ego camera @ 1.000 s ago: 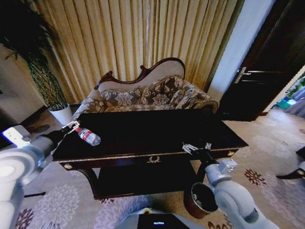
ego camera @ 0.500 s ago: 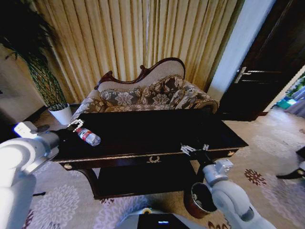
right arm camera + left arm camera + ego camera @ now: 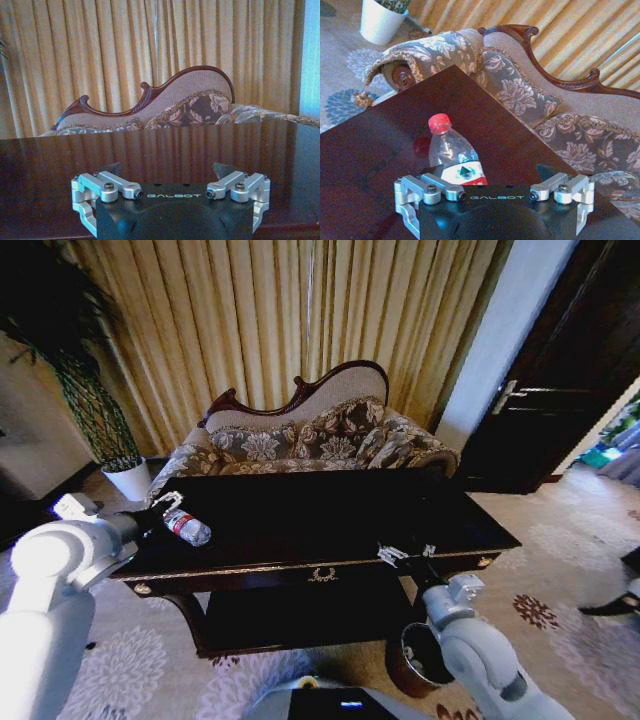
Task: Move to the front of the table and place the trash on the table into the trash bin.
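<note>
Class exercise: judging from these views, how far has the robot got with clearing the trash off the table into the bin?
Done: the robot stands at the front of the table. In hand: the left gripper, fingers open, is at the bottle, which lies on its side on the tabletop, ungrasped. The right gripper hovers open over the table's front edge, above the trash bin. Left: grasping the bottle and dropping it into the bin.

Left gripper (image 3: pixel 492 176) body: GALBOT
Right gripper (image 3: pixel 167 172) body: GALBOT
Bottle (image 3: pixel 455 157) label: too small to read
</note>
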### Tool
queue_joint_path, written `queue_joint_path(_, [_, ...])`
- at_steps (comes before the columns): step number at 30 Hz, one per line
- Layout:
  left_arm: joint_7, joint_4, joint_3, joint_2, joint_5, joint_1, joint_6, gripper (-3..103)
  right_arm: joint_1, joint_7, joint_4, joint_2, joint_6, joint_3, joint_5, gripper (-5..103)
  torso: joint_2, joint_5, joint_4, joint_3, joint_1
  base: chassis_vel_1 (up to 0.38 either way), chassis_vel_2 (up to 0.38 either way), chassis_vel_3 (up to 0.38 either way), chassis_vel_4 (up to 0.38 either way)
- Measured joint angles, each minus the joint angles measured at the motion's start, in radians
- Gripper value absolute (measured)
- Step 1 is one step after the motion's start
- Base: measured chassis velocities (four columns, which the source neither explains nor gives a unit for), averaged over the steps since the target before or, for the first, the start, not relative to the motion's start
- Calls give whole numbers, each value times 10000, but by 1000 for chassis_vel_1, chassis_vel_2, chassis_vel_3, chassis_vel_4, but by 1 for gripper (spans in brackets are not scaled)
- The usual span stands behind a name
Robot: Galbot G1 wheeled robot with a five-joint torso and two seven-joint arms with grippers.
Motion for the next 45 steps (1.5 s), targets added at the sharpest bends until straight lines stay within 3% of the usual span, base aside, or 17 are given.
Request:
queue_joint_path(19, [-791,456,-9,-132,-507,-84,-133,100,204,15,-339,-4,123,-204,-15,100,0,-1,0,0,0,0,0,0,0])
queue_joint_path(45, [-575,988,177,-393,-301,-372,-184,100,100,17,-359,-73,296,-158,-169,100,0,0,0,0,0,0,0,0,0])
